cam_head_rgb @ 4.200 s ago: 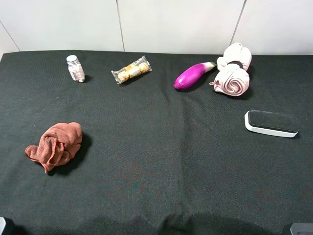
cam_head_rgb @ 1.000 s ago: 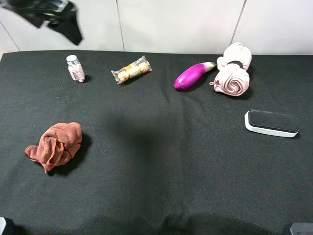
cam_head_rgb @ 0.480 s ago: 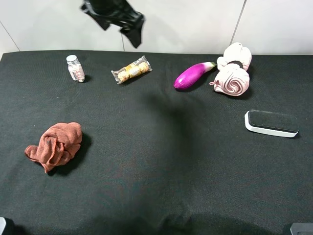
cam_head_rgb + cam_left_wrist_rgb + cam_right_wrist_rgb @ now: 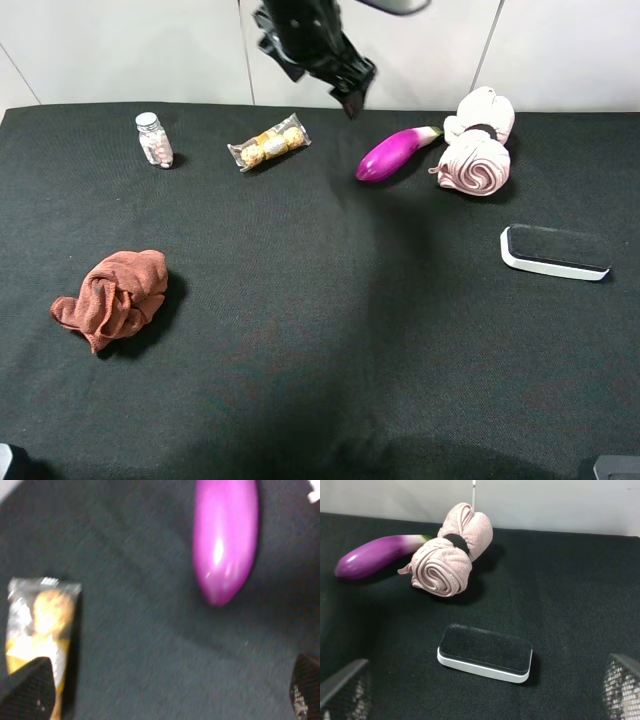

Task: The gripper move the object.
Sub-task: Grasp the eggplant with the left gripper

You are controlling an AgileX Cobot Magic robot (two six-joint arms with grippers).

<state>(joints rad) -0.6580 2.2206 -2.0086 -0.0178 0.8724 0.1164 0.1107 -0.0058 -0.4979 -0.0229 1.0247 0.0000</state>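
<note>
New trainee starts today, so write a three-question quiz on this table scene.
1. True or false: the left gripper is shut on the eggplant.
2. Which thing lies nearest the eggplant's stem end? A rust cloth; B pink rolled plush; C black-topped block.
3. Name the item lying between the small bottle and the eggplant.
Key: 1 false, the left gripper is open and apart from the eggplant; 2 B; 3 the snack packet.

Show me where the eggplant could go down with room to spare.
Free: the wide middle of the table between the rust cloth and the black-topped block, and the whole near strip. Crowded: the far row of bottle, snack packet, eggplant and pink plush roll.
</note>
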